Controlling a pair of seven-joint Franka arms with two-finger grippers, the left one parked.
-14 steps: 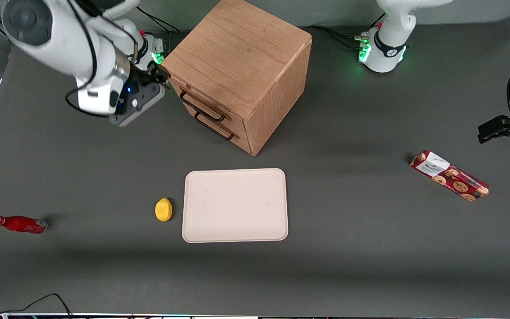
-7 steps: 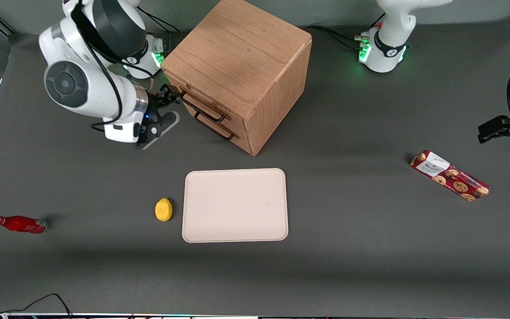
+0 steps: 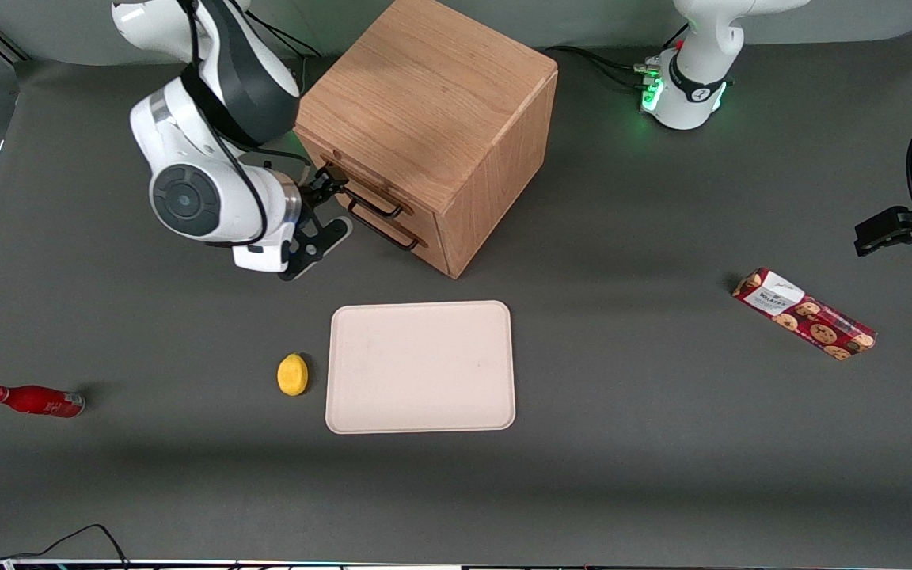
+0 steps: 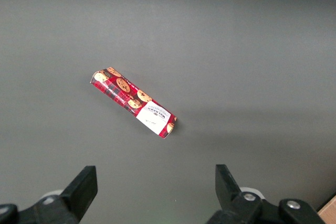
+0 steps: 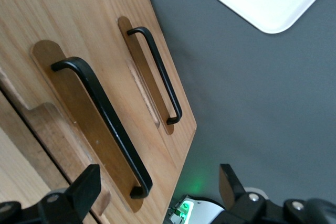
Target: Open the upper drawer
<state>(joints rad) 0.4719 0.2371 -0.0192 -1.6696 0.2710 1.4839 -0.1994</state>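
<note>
The oak cabinet (image 3: 424,103) stands at the back of the table with both drawers closed. The upper drawer (image 3: 393,198) carries a thin dark bar handle (image 3: 366,192), and the lower drawer's twin handle (image 3: 381,226) sits just beneath it. My gripper (image 3: 331,180) is in front of the drawer fronts, at the upper handle's end toward the working arm. In the right wrist view both drawer (image 5: 63,51) fronts fill the left side of the frame. The upper handle (image 5: 100,114) ends in line with the gap of my open gripper (image 5: 157,192), a short way ahead of the fingertips (image 5: 86,182). Nothing is held.
A beige tray (image 3: 420,366) lies nearer the front camera than the cabinet, with a yellow lemon (image 3: 292,374) beside it. A red bottle (image 3: 32,400) lies toward the working arm's end. A cookie box (image 3: 804,314) lies toward the parked arm's end.
My arm has swung in from the working arm's end toward the cabinet front, bringing the gripper up to the end of the upper handle. The drawers have not moved.
</note>
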